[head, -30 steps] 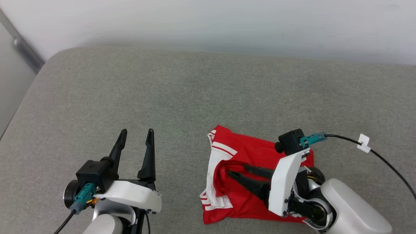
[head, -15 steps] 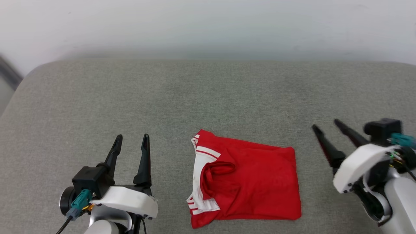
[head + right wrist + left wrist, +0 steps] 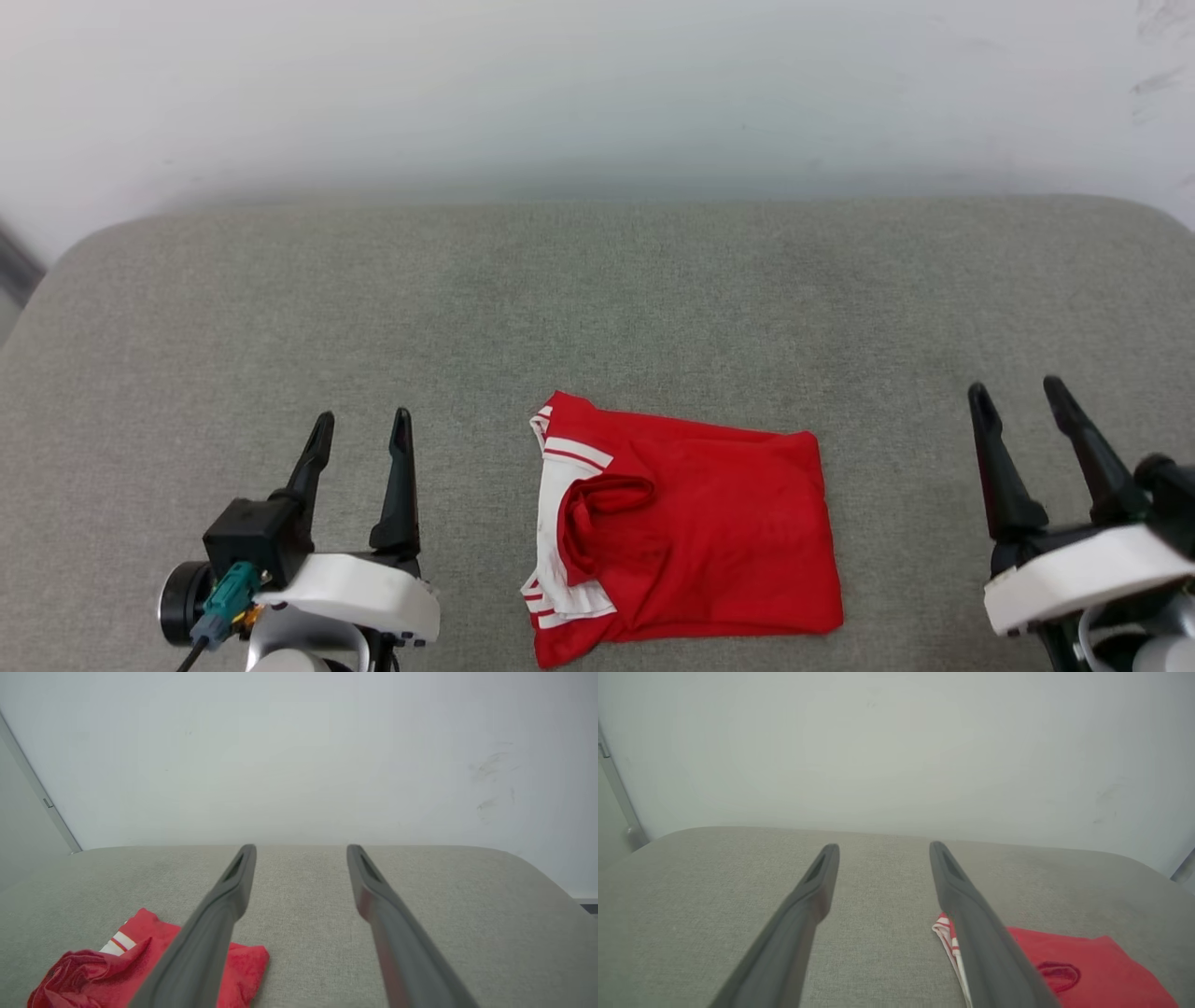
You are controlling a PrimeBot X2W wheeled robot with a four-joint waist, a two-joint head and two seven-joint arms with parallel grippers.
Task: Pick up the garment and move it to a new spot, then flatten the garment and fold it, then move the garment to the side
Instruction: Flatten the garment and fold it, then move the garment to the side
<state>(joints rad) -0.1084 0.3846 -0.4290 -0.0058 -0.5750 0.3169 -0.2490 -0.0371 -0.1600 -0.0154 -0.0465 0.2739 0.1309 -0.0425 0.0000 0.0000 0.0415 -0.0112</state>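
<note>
The left hand (image 3: 362, 418) hangs at the near left with its two dark fingers spread wide and nothing between them, tips aimed away from the robot over bare fabric. The right hand (image 3: 1016, 388) mirrors it at the near right, just as wide and just as empty. Each stands well apart from the cloth, one on either side. This reads as a parked, neutral pose: neither is lined up for a pinch, and the gap leaves the head camera an unblocked look at the work. Between them the garment (image 3: 709, 532) lies on the cushion (image 3: 597, 280), close to the near edge, folded into a compact, roughly square red packet. Its right and far edges run fairly straight, so the shape looks made on purpose rather than dropped. The left edge is less tidy. A white sleeve (image 3: 560, 523) with red stripes is tucked along it, and a loose red lip curls up beside that, probably because thin jersey springs back where layers stack. In each wrist view the packet sits low and to the inner side, partly behind one finger. Judging by this, the folding is done or nearly so. What may remain is shifting the packet aside, and there is plenty of free cushion for that out to the pale wall (image 3: 597, 93).
</note>
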